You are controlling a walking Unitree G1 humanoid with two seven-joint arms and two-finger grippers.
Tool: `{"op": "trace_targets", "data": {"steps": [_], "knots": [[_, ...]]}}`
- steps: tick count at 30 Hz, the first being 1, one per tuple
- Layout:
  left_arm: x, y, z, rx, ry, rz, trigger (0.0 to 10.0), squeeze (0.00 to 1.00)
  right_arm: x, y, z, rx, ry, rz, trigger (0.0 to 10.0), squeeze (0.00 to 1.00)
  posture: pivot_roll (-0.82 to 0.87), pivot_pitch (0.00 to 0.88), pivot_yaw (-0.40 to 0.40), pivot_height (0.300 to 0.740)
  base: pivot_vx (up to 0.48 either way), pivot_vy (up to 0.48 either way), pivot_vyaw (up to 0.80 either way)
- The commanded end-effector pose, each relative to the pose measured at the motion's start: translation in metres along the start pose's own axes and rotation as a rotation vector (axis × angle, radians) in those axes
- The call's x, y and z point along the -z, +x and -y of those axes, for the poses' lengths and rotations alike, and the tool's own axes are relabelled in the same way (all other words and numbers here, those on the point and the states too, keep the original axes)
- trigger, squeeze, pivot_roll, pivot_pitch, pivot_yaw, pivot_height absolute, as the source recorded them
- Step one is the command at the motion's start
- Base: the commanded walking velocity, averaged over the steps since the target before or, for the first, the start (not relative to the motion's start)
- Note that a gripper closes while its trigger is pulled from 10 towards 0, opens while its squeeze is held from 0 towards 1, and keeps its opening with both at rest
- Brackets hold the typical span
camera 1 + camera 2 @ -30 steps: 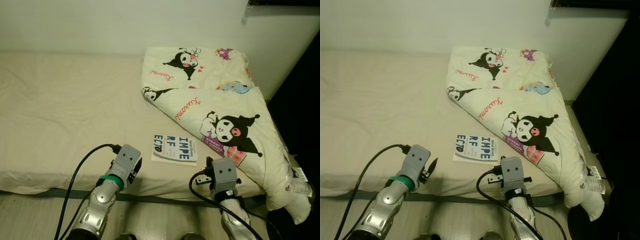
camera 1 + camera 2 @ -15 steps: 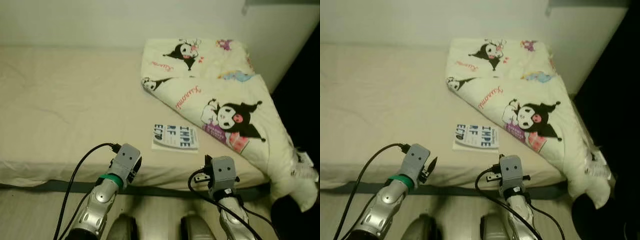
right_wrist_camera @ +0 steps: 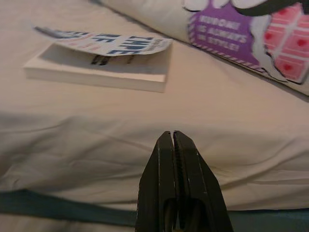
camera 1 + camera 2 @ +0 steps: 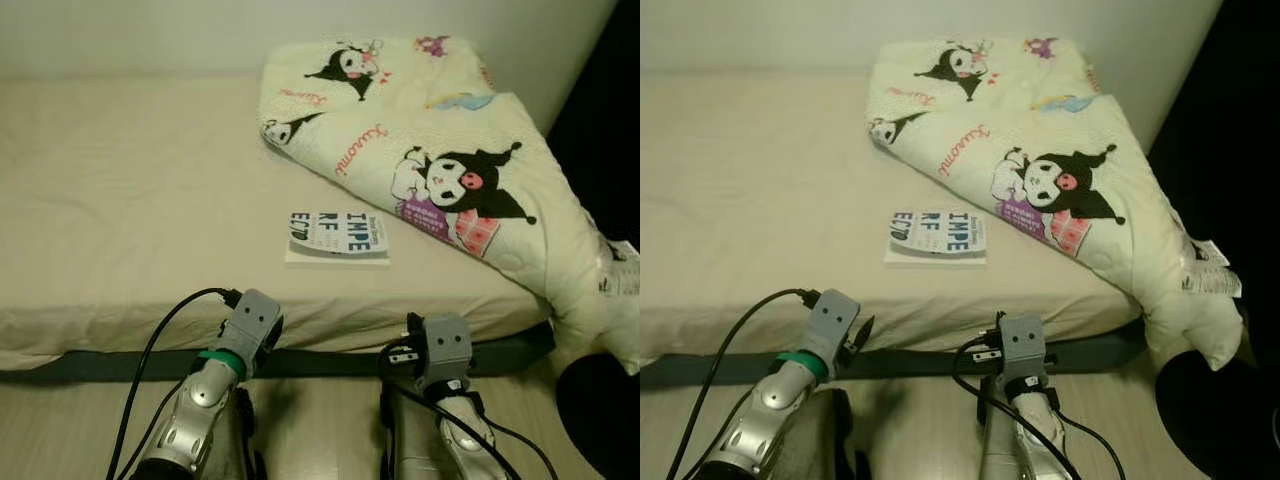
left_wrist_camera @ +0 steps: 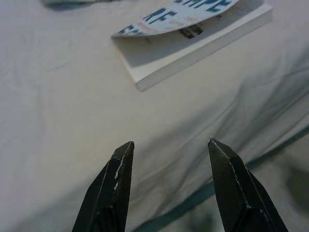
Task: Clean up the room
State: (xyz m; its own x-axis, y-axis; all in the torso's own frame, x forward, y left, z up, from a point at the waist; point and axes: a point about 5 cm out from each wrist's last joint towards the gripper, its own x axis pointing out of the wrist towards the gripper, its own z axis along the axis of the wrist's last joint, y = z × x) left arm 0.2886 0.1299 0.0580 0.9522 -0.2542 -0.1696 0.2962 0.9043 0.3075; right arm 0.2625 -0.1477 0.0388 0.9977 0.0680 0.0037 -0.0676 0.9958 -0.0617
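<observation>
A paperback book (image 4: 338,236) with a white cover and blue lettering lies flat on the beige bed (image 4: 120,210), near its front edge; its cover curls up a little (image 3: 111,46). A cream quilt (image 4: 450,160) printed with cartoon characters is folded over the bed's right side and hangs off the corner. My left gripper (image 5: 169,147) hovers open in front of the mattress edge, short of the book (image 5: 193,34). The right gripper (image 3: 173,137) is shut on nothing, level with the mattress edge below the book. Both wrists (image 4: 248,335) (image 4: 437,350) sit low before the bed.
A dark band (image 4: 110,362) runs along the bed base. Pale wood floor (image 4: 70,430) lies below it. A white wall (image 4: 130,30) backs the bed, and a dark area (image 4: 605,90) stands to the right. A label (image 4: 617,280) hangs from the quilt's corner.
The whole scene has shifted upward and toward me in the eye views, so the camera moved; the bed edge now sits higher. Both arms have moved lower.
</observation>
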Motion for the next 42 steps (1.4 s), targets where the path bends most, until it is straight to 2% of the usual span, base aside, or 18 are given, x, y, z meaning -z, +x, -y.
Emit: {"op": "trace_targets", "data": {"steps": [1,8,10,11,15,17,18,19,21,23,24,25,26,28,32,35,37,42], "knots": [[0.0,-0.001,-0.004,-0.008,0.0,-0.011,10.0,0.0,-0.003,0.002,-0.001,-0.001,0.039,0.002,10.0,0.0,-0.1,0.103,0.091,0.55,0.0,0.0,0.0],[-0.014,0.004,-0.014,-0.038,-0.015,0.026,10.0,0.0,-0.019,0.013,-0.004,-0.016,0.138,0.049,10.0,0.0,-0.08,0.134,0.092,0.535,0.0,0.0,0.0],[-0.034,0.008,-0.023,-0.062,-0.026,0.08,10.0,0.0,-0.035,0.027,-0.01,-0.055,0.237,0.084,10.0,0.0,-0.05,0.203,0.102,0.525,0.0,0.0,0.0],[-0.034,0.008,-0.023,-0.062,-0.026,0.08,10.0,0.0,-0.035,0.027,-0.01,-0.055,0.237,0.084,10.0,0.0,-0.05,0.203,0.102,0.525,0.0,0.0,0.0],[-0.063,0.009,-0.04,-0.102,-0.028,0.162,10.0,0.0,-0.062,0.05,-0.034,-0.207,0.427,0.127,10.0,0.0,-0.02,0.233,0.097,0.505,0.0,0.0,0.0],[-0.067,0.008,-0.042,-0.11,-0.026,0.172,10.0,0.0,-0.068,0.052,-0.039,-0.245,0.468,0.138,10.0,0.0,-0.02,0.233,0.097,0.505,0.0,0.0,0.0],[-0.07,0.007,-0.045,-0.121,-0.026,0.182,10.0,0.0,-0.076,0.055,-0.046,-0.301,0.551,0.141,10.0,0.0,-0.01,0.237,0.093,0.505,0.0,0.0,0.0],[-0.07,0.007,-0.045,-0.121,-0.026,0.182,10.0,0.0,-0.076,0.055,-0.046,-0.301,0.551,0.141,10.0,0.0,-0.01,0.237,0.093,0.505,0.0,0.0,0.0],[-0.076,0.003,-0.048,-0.135,-0.025,0.196,10.0,0.0,-0.084,0.058,-0.056,-0.367,0.708,0.137,10.0,0.0,0.01,0.245,0.086,0.505,0.0,0.0,0.0],[-0.077,0.002,-0.049,-0.138,-0.023,0.201,10.0,0.0,-0.086,0.058,-0.059,-0.383,0.756,0.133,10.0,0.0,0.01,0.246,0.084,0.505,0.0,0.0,0.0],[-0.079,0.001,-0.048,-0.139,-0.021,0.202,10.0,0.0,-0.086,0.059,-0.06,-0.377,0.806,0.126,10.0,0.1,0.02,0.247,0.079,0.505,0.0,0.0,0.0],[-0.079,0.0,-0.048,-0.14,-0.02,0.203,10.0,0.0,-0.084,0.059,-0.059,-0.36,0.871,0.116,10.0,1.0,0.02,0.249,0.076,0.505,0.0,0.0,0.0],[-0.079,0.0,-0.048,-0.14,-0.02,0.203,10.0,0.0,-0.084,0.059,-0.059,-0.36,0.871,0.116,10.0,1.0,0.02,0.249,0.076,0.505,0.0,0.0,0.0],[-0.081,-0.001,-0.048,-0.143,-0.022,0.201,10.0,0.0,-0.078,0.059,-0.057,-0.316,0.992,0.093,10.0,1.0,0.02,0.251,0.073,0.505,0.0,0.0,0.0],[-0.081,-0.002,-0.048,-0.143,-0.023,0.199,10.0,0.0,-0.074,0.059,-0.054,-0.29,1.05,0.074,10.0,1.0,0.02,0.253,0.072,0.505,0.0,0.0,0.0],[-0.083,-0.002,-0.044,-0.134,-0.028,0.193,10.0,0.0,-0.069,0.061,-0.049,-0.266,1.258,0.006,10.0,1.0,0.02,0.258,0.077,0.505,0.0,0.0,0.0],[-0.083,-0.002,-0.044,-0.134,-0.028,0.193,10.0,0.0,-0.069,0.061,-0.049,-0.266,1.258,0.006,10.0,1.0,0.02,0.258,0.077,0.505,0.0,0.0,0.0],[-0.085,-0.001,-0.043,-0.126,-0.03,0.193,10.0,0.0,-0.068,0.068,-0.048,-0.271,1.381,-0.077,10.0,1.0,0.02,0.263,0.087,0.505,0.0,0.0,0.0]]}}
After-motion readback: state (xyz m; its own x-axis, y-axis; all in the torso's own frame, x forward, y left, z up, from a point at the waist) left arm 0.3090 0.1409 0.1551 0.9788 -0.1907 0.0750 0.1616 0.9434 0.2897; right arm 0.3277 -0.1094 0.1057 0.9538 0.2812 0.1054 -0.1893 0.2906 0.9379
